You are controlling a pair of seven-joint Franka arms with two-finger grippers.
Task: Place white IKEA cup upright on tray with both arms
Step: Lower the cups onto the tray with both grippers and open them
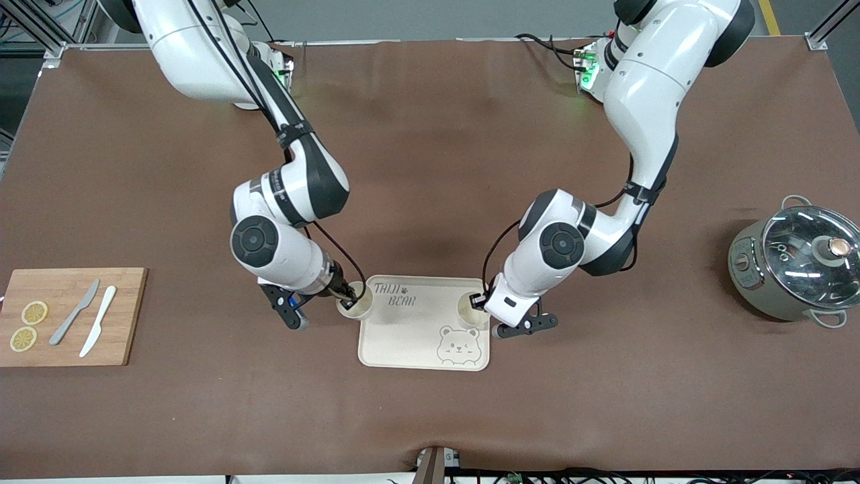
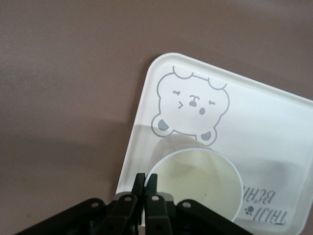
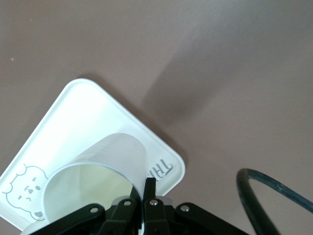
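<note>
The cream tray point(image 1: 410, 336), printed "TAIJI BEAR" with a bear face, lies on the brown table, nearer to the front camera than both arm bases. Two white cups are held upright in the air, mouths up. My right gripper point(image 1: 351, 296) is shut on the rim of one cup point(image 1: 354, 306) at the tray's corner beside the lettering. That cup point(image 3: 98, 166), gripper point(image 3: 146, 186) and tray point(image 3: 83, 112) show in the right wrist view. My left gripper point(image 1: 478, 304) is shut on the rim of the other cup point(image 1: 470, 309) at the tray's edge toward the left arm's end. The left wrist view shows this cup point(image 2: 195, 183), gripper point(image 2: 146, 178) and tray point(image 2: 254, 127).
A wooden cutting board point(image 1: 121, 282) with two lemon slices point(image 1: 28, 326) and two knives point(image 1: 87, 319) lies at the right arm's end of the table. A grey pot with a glass lid point(image 1: 796, 265) stands at the left arm's end.
</note>
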